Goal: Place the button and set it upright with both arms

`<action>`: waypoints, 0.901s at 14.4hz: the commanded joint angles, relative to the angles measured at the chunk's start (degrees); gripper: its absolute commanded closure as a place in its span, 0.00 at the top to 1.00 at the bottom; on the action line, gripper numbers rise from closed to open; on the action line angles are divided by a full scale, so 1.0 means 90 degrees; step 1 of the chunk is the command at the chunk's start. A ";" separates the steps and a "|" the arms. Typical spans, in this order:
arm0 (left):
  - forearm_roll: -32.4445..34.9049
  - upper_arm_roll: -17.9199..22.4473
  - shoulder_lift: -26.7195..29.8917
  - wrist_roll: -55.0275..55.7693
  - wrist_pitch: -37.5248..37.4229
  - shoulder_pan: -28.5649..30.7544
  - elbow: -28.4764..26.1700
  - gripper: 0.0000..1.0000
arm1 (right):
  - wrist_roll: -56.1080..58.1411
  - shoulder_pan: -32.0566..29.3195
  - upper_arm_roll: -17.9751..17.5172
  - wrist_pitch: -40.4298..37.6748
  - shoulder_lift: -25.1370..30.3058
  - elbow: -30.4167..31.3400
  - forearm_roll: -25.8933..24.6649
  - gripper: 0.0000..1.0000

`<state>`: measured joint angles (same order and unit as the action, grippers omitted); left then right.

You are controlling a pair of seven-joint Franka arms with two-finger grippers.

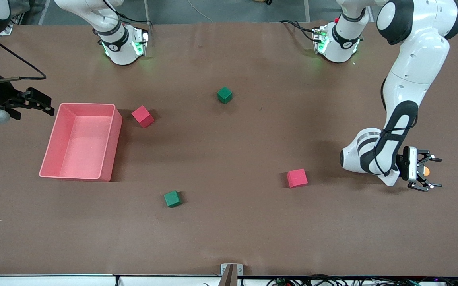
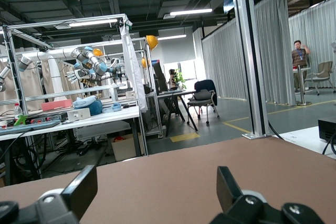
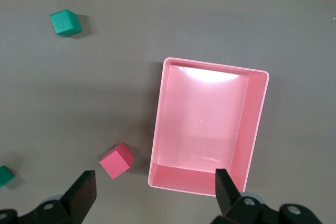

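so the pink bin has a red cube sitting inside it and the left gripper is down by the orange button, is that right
Not quite. The pink bin holds nothing; the nearest red cube sits on the table beside it, as the front and right wrist views show. Nor is the left gripper down by the orange button; it is open and empty above the table.

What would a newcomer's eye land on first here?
The pink bin at the right arm's end of the table, with the right gripper open beside it. Then the left gripper, open and empty above the table at the left arm's end. Red and green cubes lie scattered between.
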<state>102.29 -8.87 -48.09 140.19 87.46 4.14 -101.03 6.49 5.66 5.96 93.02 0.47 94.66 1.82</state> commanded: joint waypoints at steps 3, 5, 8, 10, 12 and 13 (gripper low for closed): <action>-0.0553 -0.0147 0.0782 -0.0955 0.0701 0.0116 -0.0083 1.00 | 0.0050 -0.0034 0.0002 0.0065 -0.0082 -0.0049 0.0013 1.00; -0.0972 -0.0195 0.1172 -0.1589 0.1072 0.0116 -0.0074 1.00 | 0.0050 -0.0043 0.0002 0.0075 -0.0082 -0.0049 0.0013 1.00; -0.1889 -0.0215 0.1719 -0.2829 0.1696 0.0126 0.0082 1.00 | 0.0050 -0.0043 0.0012 0.0075 -0.0091 -0.0039 0.0013 1.00; -0.2466 -0.0225 0.1877 -0.3561 0.1952 0.0126 0.0267 1.00 | 0.0050 -0.0043 0.0002 0.0084 -0.0091 -0.0039 0.0013 1.00; -0.3255 -0.0293 0.2023 -0.4381 0.2001 0.0126 0.0492 1.00 | 0.0050 -0.0043 0.0002 0.0075 -0.0091 -0.0049 0.0013 1.00; -0.3647 -0.0332 0.2111 -0.4801 0.2069 0.0126 0.0619 1.00 | 0.0041 -0.0024 0.0002 0.0084 -0.0091 -0.0049 0.0013 1.00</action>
<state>74.82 -10.72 -30.48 103.41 104.79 4.55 -97.15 6.49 5.62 6.11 93.74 -0.25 94.65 1.82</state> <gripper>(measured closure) 0.000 0.000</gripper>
